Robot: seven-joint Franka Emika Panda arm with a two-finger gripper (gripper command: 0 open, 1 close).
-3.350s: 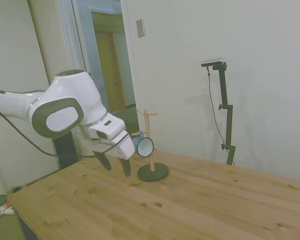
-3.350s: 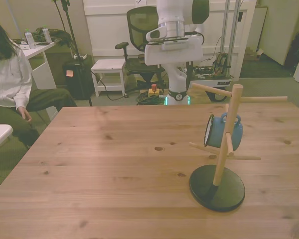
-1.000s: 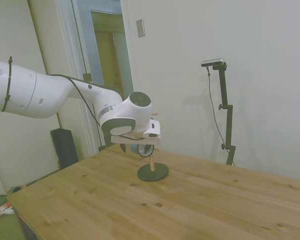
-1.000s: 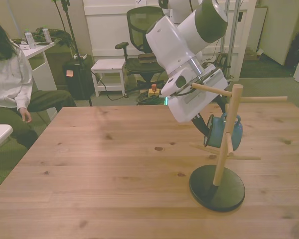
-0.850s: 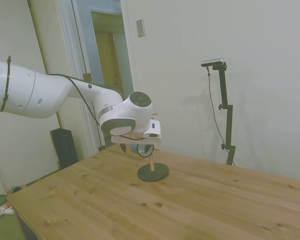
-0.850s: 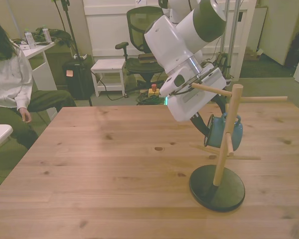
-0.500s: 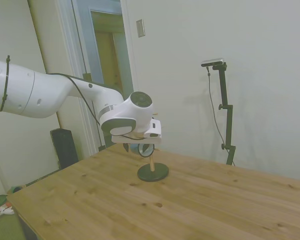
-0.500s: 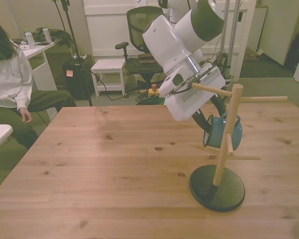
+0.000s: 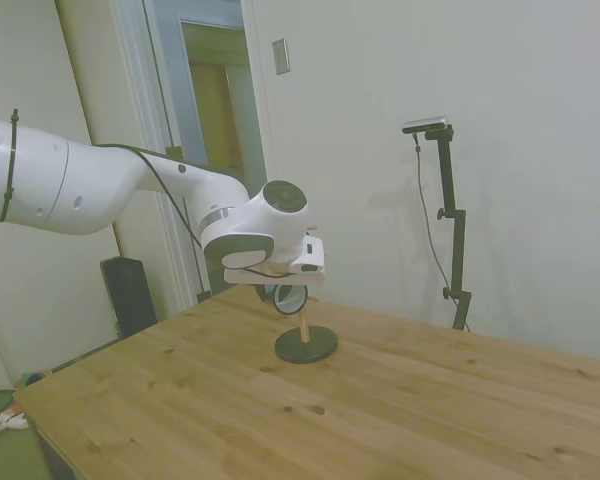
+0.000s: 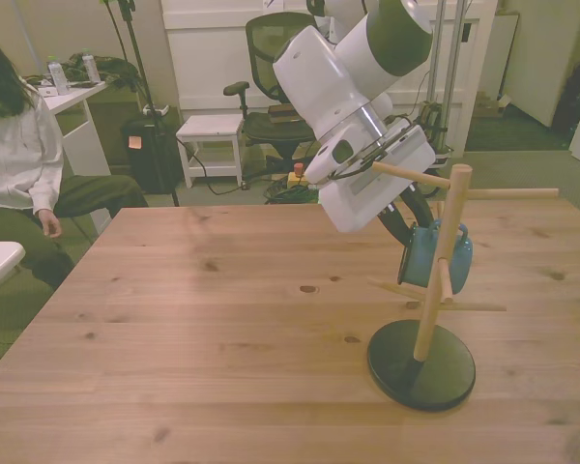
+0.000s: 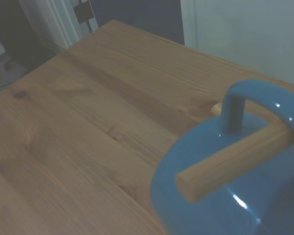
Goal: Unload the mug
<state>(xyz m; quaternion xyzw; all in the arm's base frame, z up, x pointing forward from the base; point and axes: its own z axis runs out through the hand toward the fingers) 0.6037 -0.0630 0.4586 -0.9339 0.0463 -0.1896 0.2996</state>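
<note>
Gripper (image 10: 403,230) sits tight against the mug (image 10: 433,255), dark fingers running down beside its rim on the front view's left; whether they are closed on the rim or only alongside it cannot be told, since the wrist housing and the mug hide the tips. From the wrist, the mug (image 11: 235,186) fills the near field, a wooden peg (image 11: 235,161) passing through its loop handle (image 11: 247,105), so it hangs on the stand (image 10: 435,290) and is not yet lifted free. Judged progress: approach done; the grasp looks about made; sliding the handle off the peg and setting the mug on the table (image 10: 203,329) remains. The table is bare pale planks with knots, nothing else on it. Beyond it, a seated person (image 10: 19,155) at the front view's left, an office chair (image 10: 271,58), a small white stool (image 10: 213,130), a white wall and open doorway (image 9: 215,120).
</note>
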